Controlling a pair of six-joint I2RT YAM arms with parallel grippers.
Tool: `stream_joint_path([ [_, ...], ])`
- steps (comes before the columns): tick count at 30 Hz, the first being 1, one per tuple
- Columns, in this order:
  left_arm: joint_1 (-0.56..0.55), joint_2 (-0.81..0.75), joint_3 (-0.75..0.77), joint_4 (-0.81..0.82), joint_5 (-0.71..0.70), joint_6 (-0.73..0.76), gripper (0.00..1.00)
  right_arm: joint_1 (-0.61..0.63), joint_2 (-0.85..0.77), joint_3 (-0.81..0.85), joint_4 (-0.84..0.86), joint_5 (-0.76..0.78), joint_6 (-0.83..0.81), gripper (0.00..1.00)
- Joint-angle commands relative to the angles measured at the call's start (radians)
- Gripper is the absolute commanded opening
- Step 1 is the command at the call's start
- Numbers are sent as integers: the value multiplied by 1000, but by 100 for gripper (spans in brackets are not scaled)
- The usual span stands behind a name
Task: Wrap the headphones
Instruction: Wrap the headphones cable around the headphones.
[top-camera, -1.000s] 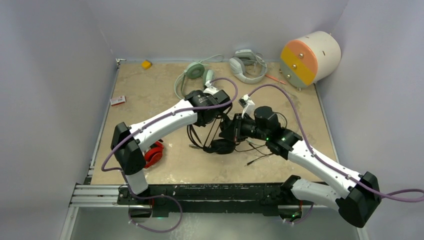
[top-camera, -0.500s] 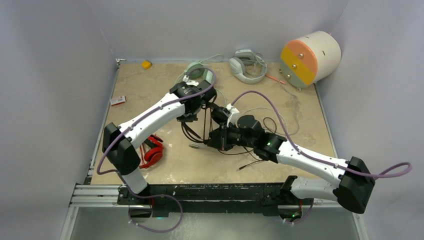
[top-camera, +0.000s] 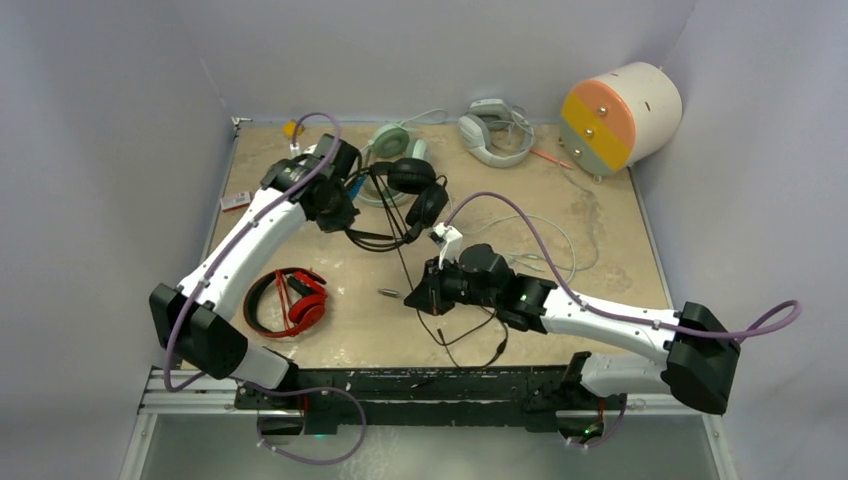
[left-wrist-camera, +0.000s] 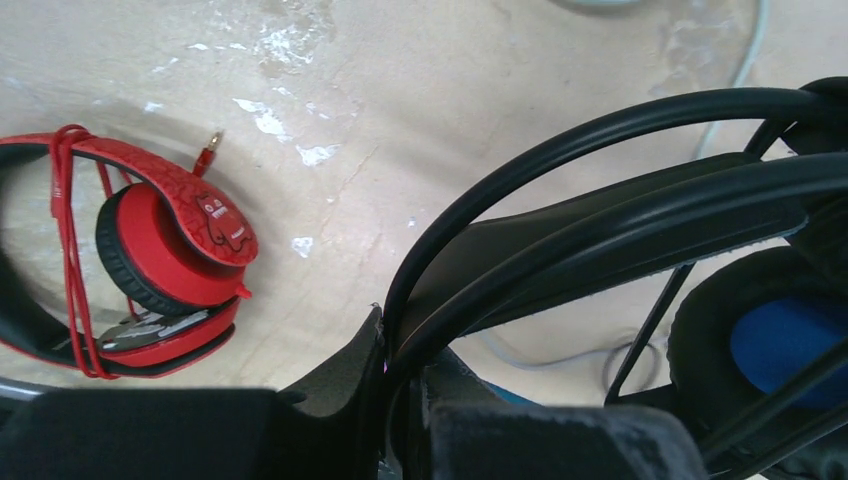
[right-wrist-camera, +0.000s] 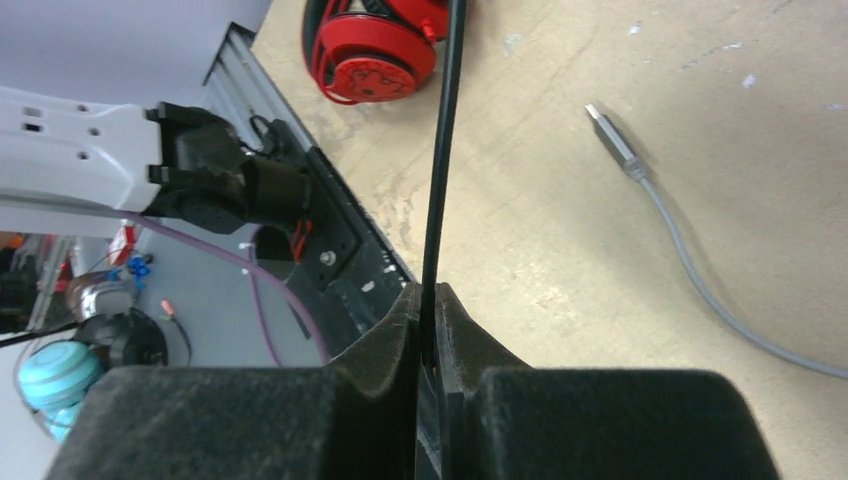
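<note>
Status, black headphones (top-camera: 410, 190): your left claw (top-camera: 345, 205) is clamped tight on the headband, over the back-left part of the surface (top-camera: 600, 250). In the left wrist view the band sits pinched between the dark fingers (left-wrist-camera: 330, 390), with one blue-lined ear cup (left-wrist-camera: 780, 345) at the right edge. Both cups hang to the right of that claw, in front of the mint-green headphones (top-camera: 388, 140), which lie at the back edge and are partly covered by them. Whether the cups touch the surface you cannot tell from above. Your right claw (top-camera: 425, 293) sits well above the surface near the centre-front, jaws nearly together on the black cable (right-wrist-camera: 440, 150); the right wrist view shows the thin cord running straight out of the narrow gap between the fingers. From that claw the cable stretches taut up toward the black headphones, and its slack end loops on the surface toward the near edge, ending in a plug (top-camera: 497, 352). Red headphones (top-camera: 290, 303) lie flat at front-left, apart from both claws, with a red cord wound across the band. A grey plug (top-camera: 388, 293) rests just left of the right claw. Grey-white headset (top-camera: 495, 132) lies at the back edge, near a white drum (top-camera: 620, 115) with an orange and yellow face in the back-right corner.
</note>
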Motion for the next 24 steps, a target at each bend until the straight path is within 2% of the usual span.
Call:
stream_joint_path([
  [1,59,-85,29,205,143,-42,0,22,10,-61,18,48,-53,8],
  [9,74,-98,101,126,214,28,0,21,3,-119,63,142,-135,7],
  [14,82,-88,119,62,107,46,0,20,-76,-172,132,151,-165,4],
  [16,93,-84,114,68,106,53,0,20,-110,-180,123,160,-169,0],
  [23,104,-60,166,75,128,63,0,20,-168,-178,26,195,-198,0],
  [24,105,-59,172,79,151,63,0,20,-158,-180,30,196,-199,5],
])
